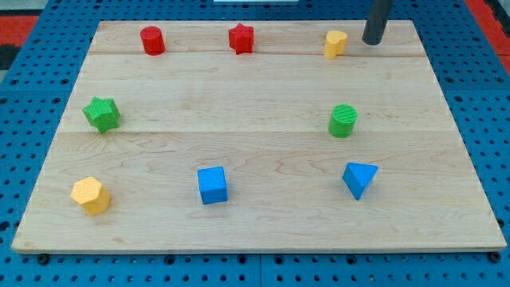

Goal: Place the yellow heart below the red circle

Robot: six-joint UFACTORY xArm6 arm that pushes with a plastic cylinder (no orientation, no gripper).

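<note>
The yellow heart sits near the view's top, right of centre. The red circle stands at the view's top left. My tip is on the board just to the right of the yellow heart, a small gap apart from it. The rod rises out of the view's top edge.
A red star lies between the red circle and the heart. A green star is at mid left, a green cylinder at mid right. A yellow hexagon, a blue cube and a blue triangle lie along the bottom. The wooden board rests on a blue pegboard.
</note>
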